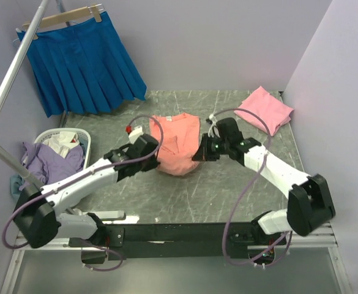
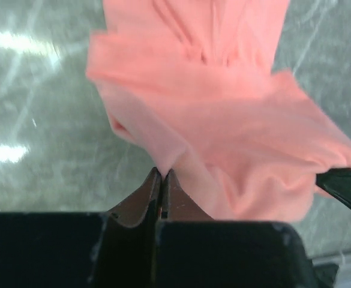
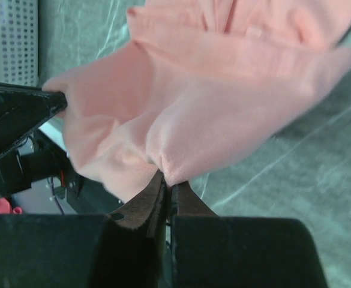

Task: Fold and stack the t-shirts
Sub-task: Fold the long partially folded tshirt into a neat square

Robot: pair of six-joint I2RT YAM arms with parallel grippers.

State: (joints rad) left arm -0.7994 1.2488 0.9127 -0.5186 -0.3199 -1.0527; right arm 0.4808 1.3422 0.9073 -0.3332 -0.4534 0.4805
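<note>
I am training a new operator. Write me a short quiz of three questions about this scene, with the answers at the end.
1. True or false: the left gripper and the right gripper are both shut on the orange t-shirt.
2. Where is the pink t-shirt? A) on the floor B) at the far right corner of the table C) under the orange t-shirt
3. Which garment hangs on the hanger at the far left?
Key: 1 true; 2 B; 3 the blue skirt.
</note>
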